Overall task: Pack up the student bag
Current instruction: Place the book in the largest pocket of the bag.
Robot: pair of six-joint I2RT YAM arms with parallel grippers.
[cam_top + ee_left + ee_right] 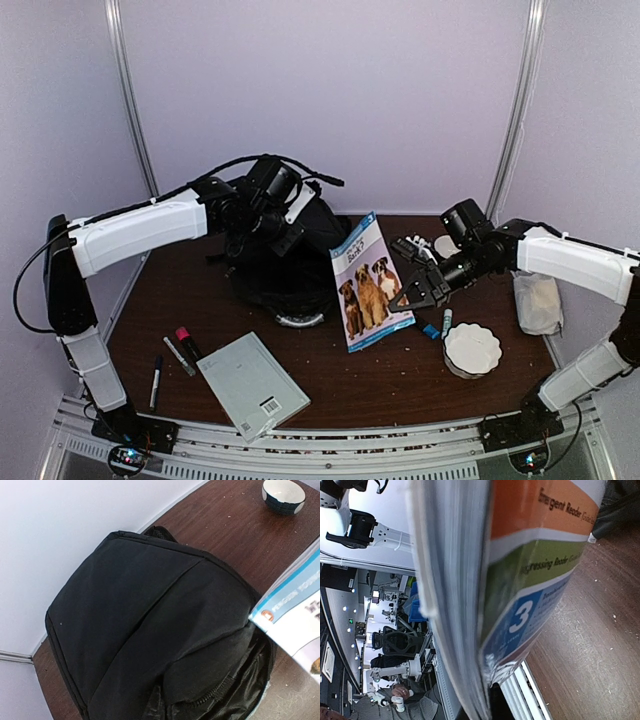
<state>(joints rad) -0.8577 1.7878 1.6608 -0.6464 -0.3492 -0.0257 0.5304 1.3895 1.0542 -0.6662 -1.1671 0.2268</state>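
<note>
1 soft black student bag point(150, 620) | left fingers point(283, 238) closed at its top | right fingers point(420, 293) pinching thin glossy book point(368, 285)

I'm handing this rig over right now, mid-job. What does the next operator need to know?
Left gripper: shut, at the top of the student bag; whether it pinches fabric is not visible.
Right gripper: shut on the dog book, held tilted with one corner at the bag's open zip.
Done: bag open, book at its mouth, not yet inside.
Left: slide the book in, then probably the grey notebook and markers on the table's near left.
</note>
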